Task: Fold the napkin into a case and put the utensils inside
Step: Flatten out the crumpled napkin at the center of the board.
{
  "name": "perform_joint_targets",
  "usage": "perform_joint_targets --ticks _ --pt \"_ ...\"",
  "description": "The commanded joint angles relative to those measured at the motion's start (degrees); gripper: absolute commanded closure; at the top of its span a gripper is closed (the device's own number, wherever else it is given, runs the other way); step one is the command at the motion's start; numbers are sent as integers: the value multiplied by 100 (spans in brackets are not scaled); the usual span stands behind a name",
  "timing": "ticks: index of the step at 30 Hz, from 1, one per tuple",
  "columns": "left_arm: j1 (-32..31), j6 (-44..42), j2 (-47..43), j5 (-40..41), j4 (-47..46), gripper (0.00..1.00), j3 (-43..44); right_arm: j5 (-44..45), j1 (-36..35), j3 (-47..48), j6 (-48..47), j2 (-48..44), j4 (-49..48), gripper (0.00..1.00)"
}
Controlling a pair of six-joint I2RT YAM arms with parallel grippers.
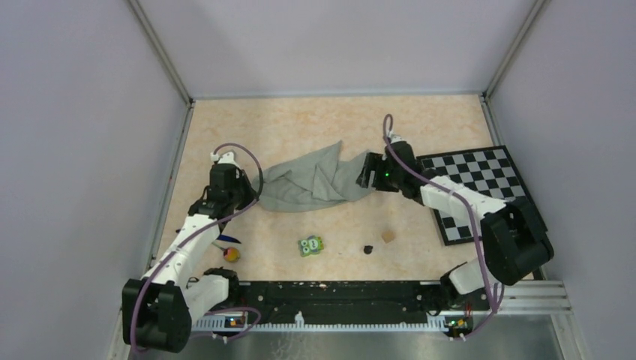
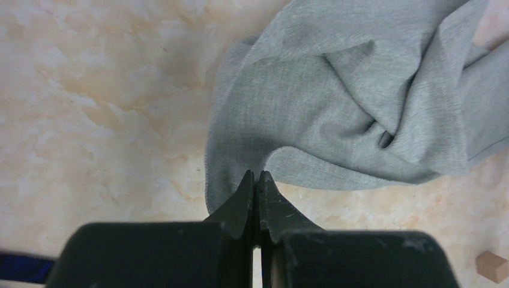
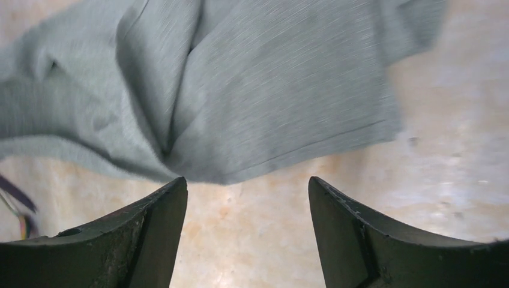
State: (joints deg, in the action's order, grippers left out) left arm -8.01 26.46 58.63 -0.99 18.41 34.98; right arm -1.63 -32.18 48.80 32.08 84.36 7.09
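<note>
The left end effector (image 2: 257,180) is closed tight, pinching the napkin (image 2: 360,90). The right end effector (image 3: 246,183) gapes empty. Pulling from one side could bunch the cloth.

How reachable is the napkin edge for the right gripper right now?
Probably yes: the right gripper is open, the napkin hem lies just ahead of its fingertips, nothing between.

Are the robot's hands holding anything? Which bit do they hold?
The left gripper is shut and pinches the grey napkin by its edge at the left end. The right gripper is open and holds nothing.
</note>
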Motion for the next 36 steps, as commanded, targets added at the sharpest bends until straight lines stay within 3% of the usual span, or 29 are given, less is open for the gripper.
perform_joint_targets --ticks 1,4,6,9,13,16,22,24,26,27,32,36 --pt "18 428 -187 -319 -653 100 -138 -246 786 28 425 -247 -34 28" --pt "19 433 -191 -436 -665 100 -143 -232 906 189 -39 64 -81 32" --pt "19 395 -181 -531 -673 100 -151 -307 819 520 -1075 350 74 38" --pt "19 340 -179 -590 -610 100 -148 -655 292 755 -2382 583 -92 38" --pt "17 367 -217 -631 -575 100 -207 -1598 -185 568 -2576 771 -1112 36" --pt "19 351 -244 -698 -550 100 -199 -2005 -462 1013 -2741 1295 -914 36" --pt "19 316 -362 -672 -446 100 -138 -1116 -751 1436 -2862 1942 -746 42" --pt "19 324 -400 -667 -416 100 -146 -434 -766 1651 -2704 2154 -718 58" --pt "19 344 -419 -618 -353 100 -140 479 -771 1950 -2510 2303 -476 90" --pt "19 366 -434 -538 -289 100 -126 922 -770 2124 -2345 2334 -382 100" --pt "19 1051 -641 667 422 100 -193 2555 -771 3431 -2433 2387 -501 100" --pt "19 1258 -894 639 561 100 -415 2748 -691 4531 -3689 3003 -1949 100"
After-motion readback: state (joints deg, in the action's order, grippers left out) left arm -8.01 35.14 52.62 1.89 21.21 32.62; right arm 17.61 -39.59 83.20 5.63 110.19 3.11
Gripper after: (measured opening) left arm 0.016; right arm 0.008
